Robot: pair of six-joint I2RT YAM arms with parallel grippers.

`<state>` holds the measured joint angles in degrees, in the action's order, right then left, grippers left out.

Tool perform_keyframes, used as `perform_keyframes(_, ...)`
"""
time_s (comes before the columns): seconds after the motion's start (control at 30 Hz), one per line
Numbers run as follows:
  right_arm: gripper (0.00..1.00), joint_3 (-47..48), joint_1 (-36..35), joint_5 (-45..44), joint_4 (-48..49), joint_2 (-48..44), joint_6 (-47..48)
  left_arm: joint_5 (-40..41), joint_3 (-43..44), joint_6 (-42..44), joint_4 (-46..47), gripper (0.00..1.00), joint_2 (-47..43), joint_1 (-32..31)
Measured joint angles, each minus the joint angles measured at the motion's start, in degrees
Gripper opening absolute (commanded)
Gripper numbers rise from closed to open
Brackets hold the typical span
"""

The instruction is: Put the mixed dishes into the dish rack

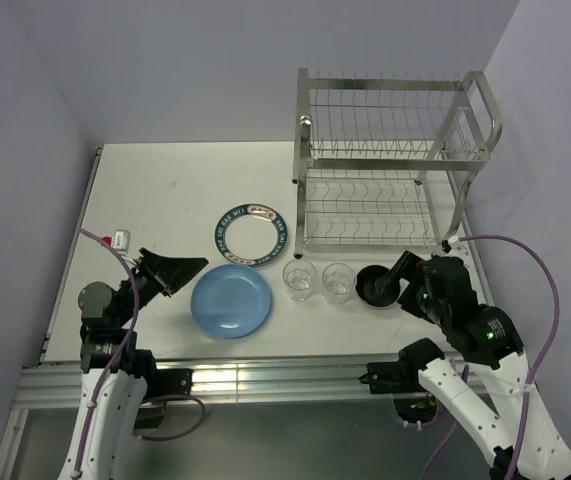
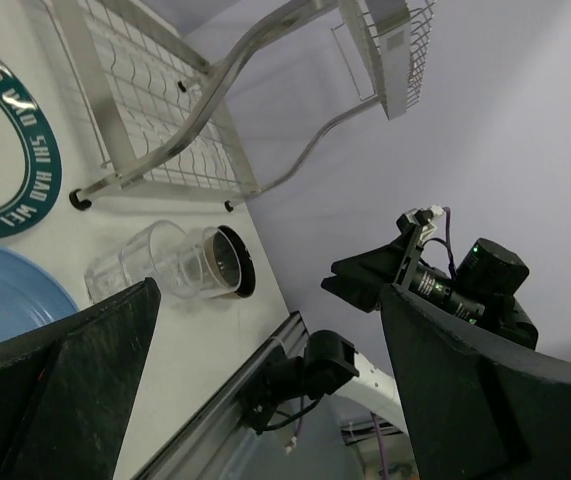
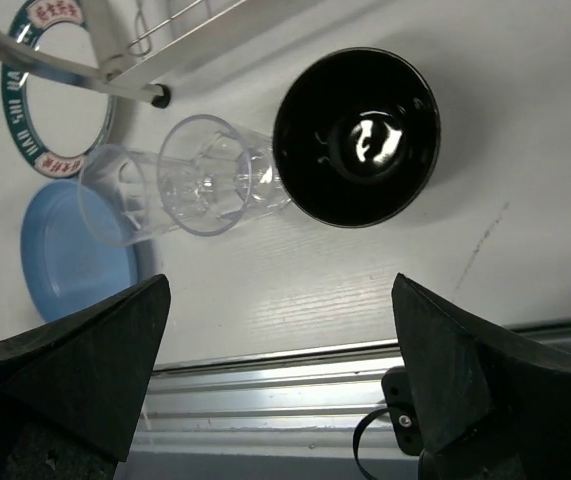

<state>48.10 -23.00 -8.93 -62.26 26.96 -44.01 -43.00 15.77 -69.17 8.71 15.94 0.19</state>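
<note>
Nothing is racked yet. The right end effector (image 3: 280, 380), jaws wide and empty, hovers over the small black bowl (image 3: 357, 138), at 6 o'clock from the dish rack (image 1: 385, 160). Next it should descend and pinch the rim. The left end effector (image 1: 180, 270) is wide and empty too.

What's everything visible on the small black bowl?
The small black bowl is round and glossy, ceramic or plastic by its look. It stands upright and empty on the white table, with a glare of light in its bottom. It is the rightmost in the row of dishes, beside a clear glass; whether the two touch cannot be told. The open right pincer hangs above it, not touching it.
</note>
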Motion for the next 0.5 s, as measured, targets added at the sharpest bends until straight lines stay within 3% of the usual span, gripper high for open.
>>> perform_keyframes(0.13, 0.99, -0.02, 0.00, -2.51, -3.78, 1.20, -4.59, -1.79, -1.22, -0.76, -0.02, 0.99, 3.37, 0.00)
perform_keyframes(0.23, 0.86, -0.35, 0.00, -3.48, -5.75, 2.25, -7.80, -2.27, -1.68, -0.61, -1.03, 0.99, 6.10, 0.00)
perform_keyframes(0.5, 0.93, -4.66, 0.00, -2.12, -5.77, 5.25, -13.57, -0.81, 0.59, 3.17, -9.16, 0.99, 6.60, 0.00)
